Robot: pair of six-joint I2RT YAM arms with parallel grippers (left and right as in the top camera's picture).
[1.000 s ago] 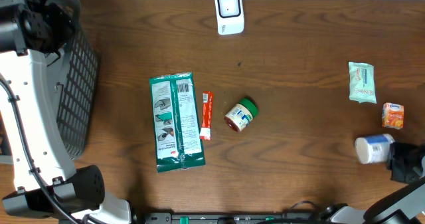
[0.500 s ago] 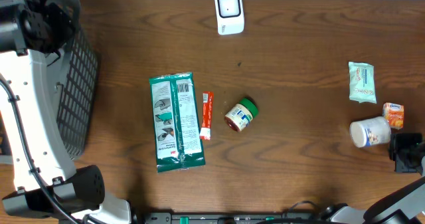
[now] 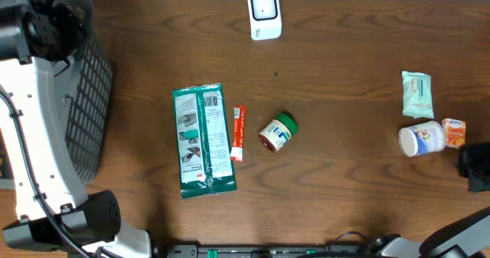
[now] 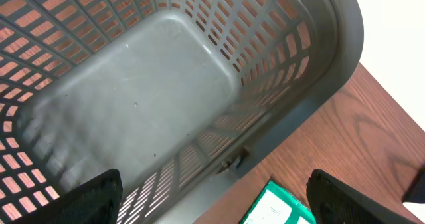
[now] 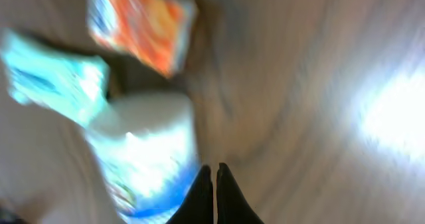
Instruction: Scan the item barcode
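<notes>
My right gripper (image 5: 214, 182) is clenched empty, with the white tub (image 5: 143, 147) just ahead-left of its tips. The left gripper (image 4: 214, 191) hangs released over the basket (image 4: 340, 44). I judge we're pre-grasp: next, open and straddle the tub.

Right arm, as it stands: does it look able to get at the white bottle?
Probably yes: the white bottle lies just ahead of the right gripper, nothing between. Its jaws are shut though, and an orange packet crowds the bottle.

white bottle (image 5: 143, 151) in heavy blur
</notes>
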